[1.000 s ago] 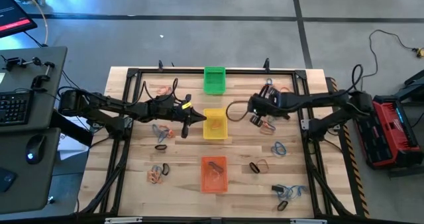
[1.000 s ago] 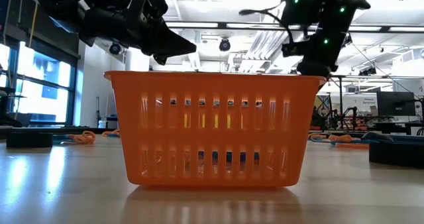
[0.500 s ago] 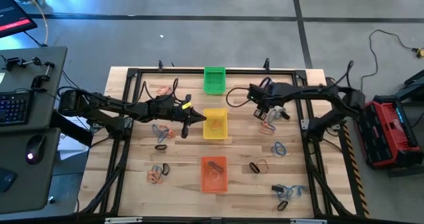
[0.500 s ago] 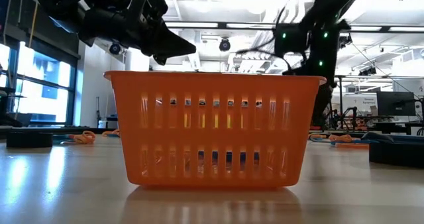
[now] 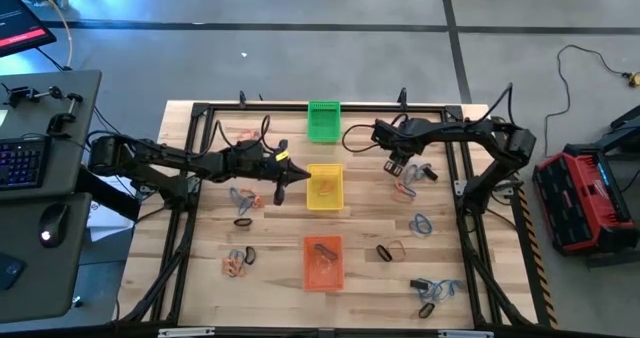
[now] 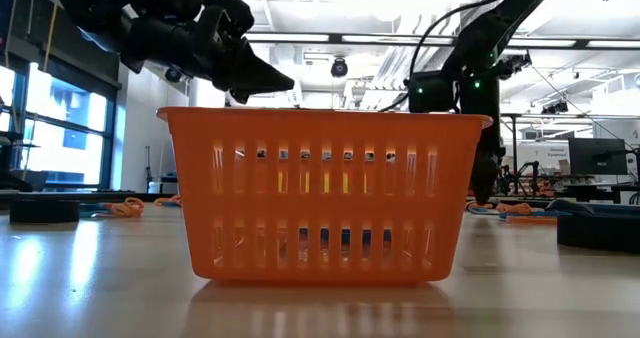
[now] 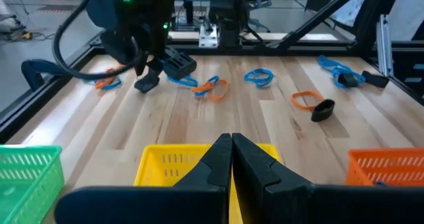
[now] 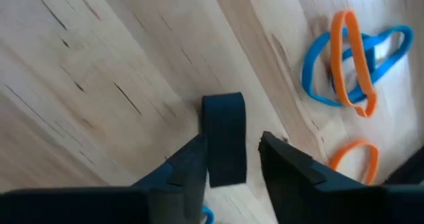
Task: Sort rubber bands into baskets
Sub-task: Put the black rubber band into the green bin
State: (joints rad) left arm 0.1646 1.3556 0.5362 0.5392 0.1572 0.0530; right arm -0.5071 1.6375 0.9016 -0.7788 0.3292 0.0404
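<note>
Left gripper (image 5: pixel 279 191) — fingers pressed together, unmoved beside the small rectangular yellow plastic basket (image 5: pixel 324 187). Right gripper (image 5: pixel 397 167) — we note it has swung to the counter's (image 5: pixel 370 223) far side, fingers spread astride a flat black rubber band (image 8: pixel 224 148); pickup pending.

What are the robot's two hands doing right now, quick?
Left gripper: shut, holding nothing visible.
Right gripper: fingers open around a black rubber band on the table.

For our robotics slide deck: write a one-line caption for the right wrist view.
Open right gripper straddling a black rubber band on the wooden table, blue and orange bands lying nearby.
</note>
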